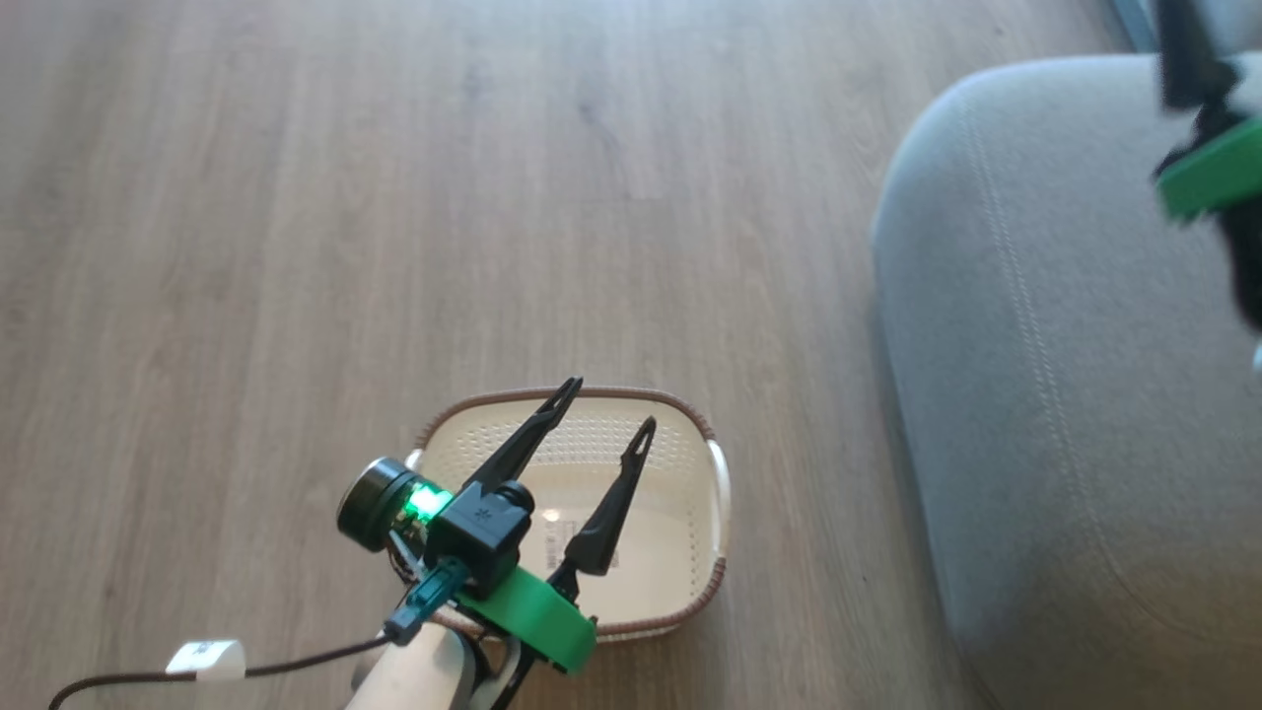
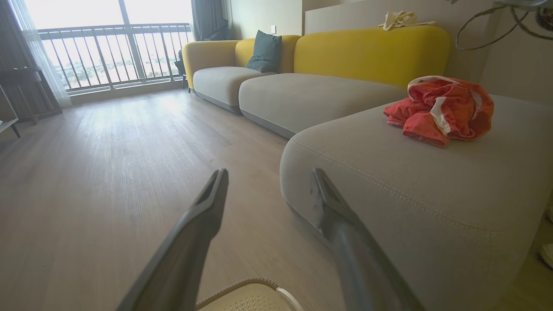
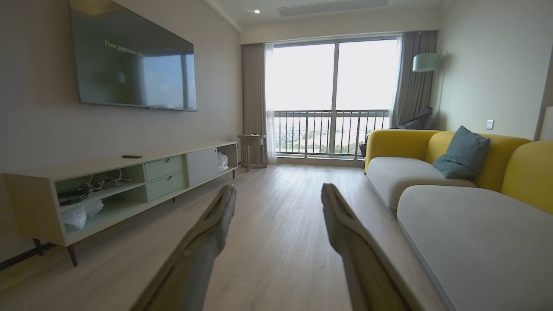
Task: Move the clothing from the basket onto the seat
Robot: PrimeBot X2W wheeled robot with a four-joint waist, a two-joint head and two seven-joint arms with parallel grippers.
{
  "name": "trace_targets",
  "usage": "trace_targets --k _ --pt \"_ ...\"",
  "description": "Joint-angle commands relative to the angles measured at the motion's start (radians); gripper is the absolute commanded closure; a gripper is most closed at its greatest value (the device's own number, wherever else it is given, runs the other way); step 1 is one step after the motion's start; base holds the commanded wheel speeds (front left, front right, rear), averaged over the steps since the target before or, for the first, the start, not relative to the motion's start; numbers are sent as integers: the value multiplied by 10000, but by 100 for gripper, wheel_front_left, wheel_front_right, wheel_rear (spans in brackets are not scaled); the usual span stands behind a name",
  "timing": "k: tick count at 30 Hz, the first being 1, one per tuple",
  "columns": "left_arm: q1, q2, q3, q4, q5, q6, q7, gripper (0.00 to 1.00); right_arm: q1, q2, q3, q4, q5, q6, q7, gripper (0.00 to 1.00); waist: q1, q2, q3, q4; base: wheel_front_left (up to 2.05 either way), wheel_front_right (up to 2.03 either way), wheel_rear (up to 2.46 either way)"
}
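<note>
Your left gripper hangs over the basket, fingers spread and holding nothing. Your right gripper is likewise spread and empty. The basket holds no garments, and the clothing lies bunched on the seat, to the right. Two risks, as I judge them: dipping down could snag the basket's perforated wall and drag it, and a careless sweep could knock the garments off.
</note>
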Motion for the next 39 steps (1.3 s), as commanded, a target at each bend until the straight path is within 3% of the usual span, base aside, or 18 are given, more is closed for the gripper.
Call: trace_targets --k 1,5,12,22,30,39 --pt "-129 -97 433 -255 8 87 -51 0 328 -213 152 -759 111 -2 -165 0 1 -1 -269 407 0 0 0" --pt "-151 -106 875 -231 -97 356 -51 0 1847 -191 -115 -2108 274 -2 -594 0 1 -1 -291 882 0 0 0" --pt "-208 -110 1529 -136 -263 1103 -51 0 4500 911 -900 -3424 -148 -2 -1088 0 1 -1 -266 1666 0 0 0" --pt "-12 -111 2229 -57 -198 1872 -51 0 5914 2244 -945 -3022 -1934 -2 -1191 0 1 -1 -54 2044 0 0 0" --pt "244 -112 2218 343 -665 1440 -51 0 7165 3747 -2323 -2818 -3582 -2 -1196 0 1 -1 9 2220 0 0 0" --pt "432 -112 2179 588 -776 1187 -51 0 7840 4302 -2483 -2655 -4295 -2 -1197 0 1 -1 -23 2181 0 0 0"
